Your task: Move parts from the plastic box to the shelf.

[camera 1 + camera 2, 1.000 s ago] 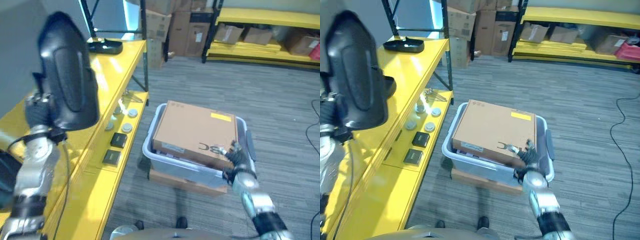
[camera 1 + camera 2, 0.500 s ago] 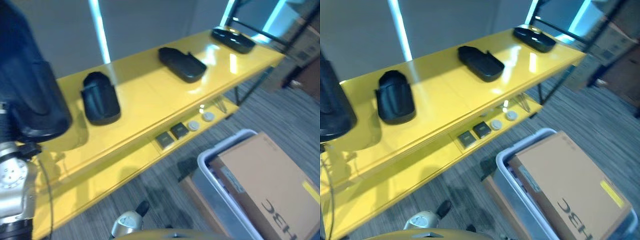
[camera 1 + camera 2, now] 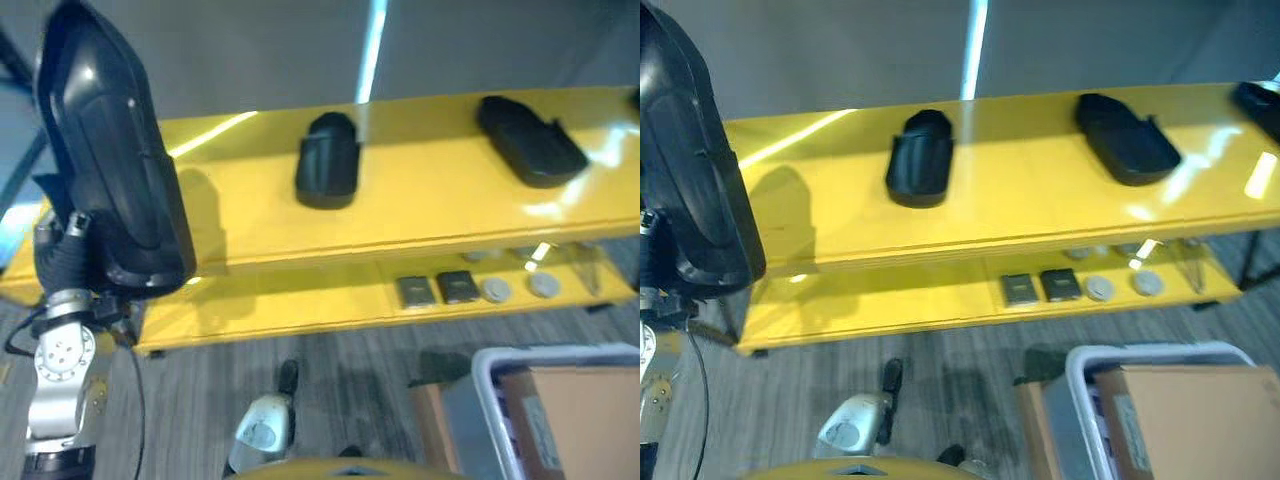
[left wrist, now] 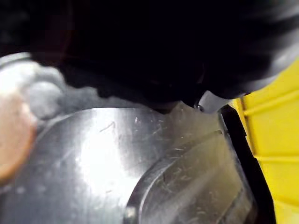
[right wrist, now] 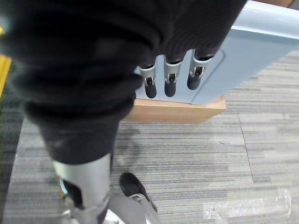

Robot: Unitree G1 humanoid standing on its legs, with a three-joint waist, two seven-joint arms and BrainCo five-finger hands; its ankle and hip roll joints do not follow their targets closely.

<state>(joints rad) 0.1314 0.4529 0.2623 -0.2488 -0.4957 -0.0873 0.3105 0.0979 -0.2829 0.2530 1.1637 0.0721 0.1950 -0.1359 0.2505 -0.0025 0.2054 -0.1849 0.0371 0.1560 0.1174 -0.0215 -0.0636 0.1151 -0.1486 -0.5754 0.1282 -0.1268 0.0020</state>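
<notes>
Yellow two-tier metal shelf (image 3: 420, 200) runs across the head views, long axis side to side; top deck carries three black moulded plastic parts already: a short rounded one (image 3: 327, 172) near the middle, a longer flat one (image 3: 530, 140) toward the right end and a third at the far right edge. Lower deck, under the front lip, has two small dark square blocks (image 3: 1040, 287) and some round grey discs (image 3: 1122, 286) toward its right end.

Big black moulded plastic shell (image 3: 115, 150), the part in transit, stands upright w/ its long axis vertical, raised above the left hand (image 3: 68, 262) at the shelf's left end. Its lower edge sits over the dark wrist cover, and the fingers are closed on the shell. Left wrist view gives only dark plastic and a silver surface up close, no help.

Key relation: free top-deck space lies btwn the shell and the short rounded part, i.e. to the right of the left hand and slightly beyond the front edge. Left arm is plainly the nearer one. Shell probably needs tipping from vertical to lie flat like the others.

Pale blue-grey plastic box (image 3: 1085, 400) sits on the floor at lower right, brown cardboard carton (image 3: 1200, 420) resting in it. Right hand (image 5: 170, 79) hangs beside the box wall, fingers straight, holding nothing.
</notes>
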